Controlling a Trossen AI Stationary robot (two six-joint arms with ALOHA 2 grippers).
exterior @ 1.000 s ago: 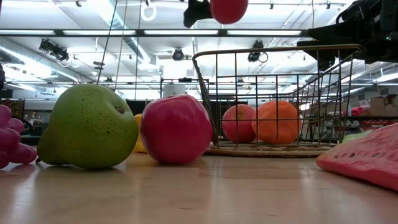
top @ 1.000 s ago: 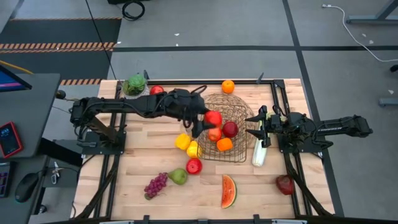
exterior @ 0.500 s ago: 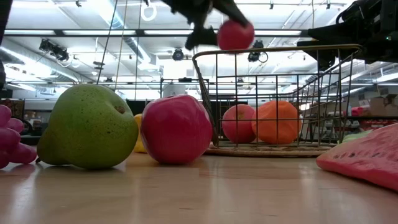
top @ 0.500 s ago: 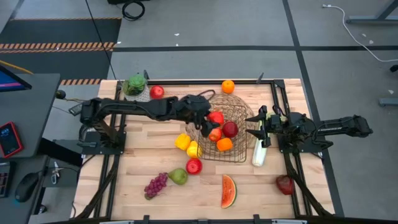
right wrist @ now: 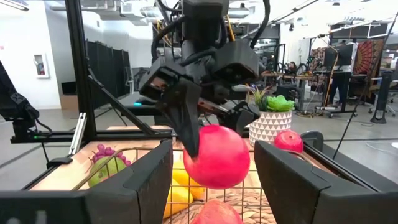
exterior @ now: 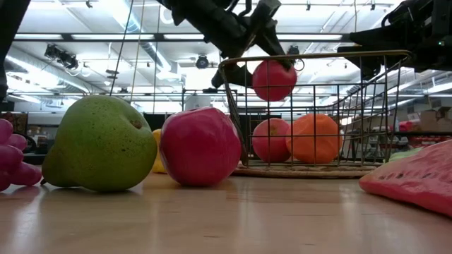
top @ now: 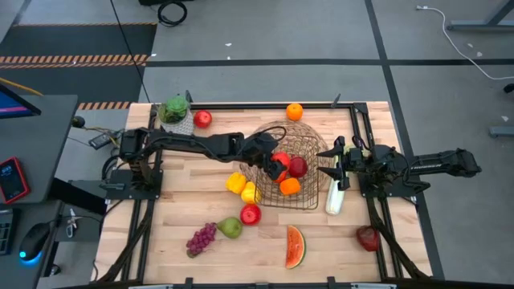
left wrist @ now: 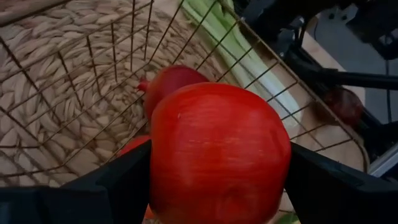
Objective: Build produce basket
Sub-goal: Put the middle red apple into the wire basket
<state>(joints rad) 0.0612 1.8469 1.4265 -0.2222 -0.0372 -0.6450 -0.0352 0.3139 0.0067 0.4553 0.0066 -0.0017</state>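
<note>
My left gripper [top: 278, 164] reaches into the wire basket [top: 312, 138] from the table's left and is shut on a red apple [exterior: 274, 80]. The apple hangs just under the basket's rim [exterior: 318, 55]. On the basket's floor rest a red apple [top: 297, 167] and an orange [top: 290, 185]. My right gripper [top: 335, 163] waits open at the basket's right, beside the celery [top: 334, 197]. On the table lie yellow pieces [top: 235, 182], a red apple [top: 250, 213], a pear [top: 230, 228], grapes [top: 201, 238] and a watermelon slice [top: 295, 246]. My left gripper pinches the red apple between its two fingers [left wrist: 118, 186], one on each opposite side of the apple [left wrist: 163, 168]. The fingers slant down from the table's left over the basket's rim. The apple hangs clear of the fruit below it.
A plant in a white pot [top: 174, 110] and a red apple [top: 202, 118] stand at the far left. An orange [top: 295, 111] lies behind the basket, and a dark red apple [top: 369, 238] lies at the near right. Bare wood shows at the near left.
My left gripper has sunk and gone toward the table's right, rolling as it went. The red apple it holds has come down from above the basket's rim to just inside the basket.
</note>
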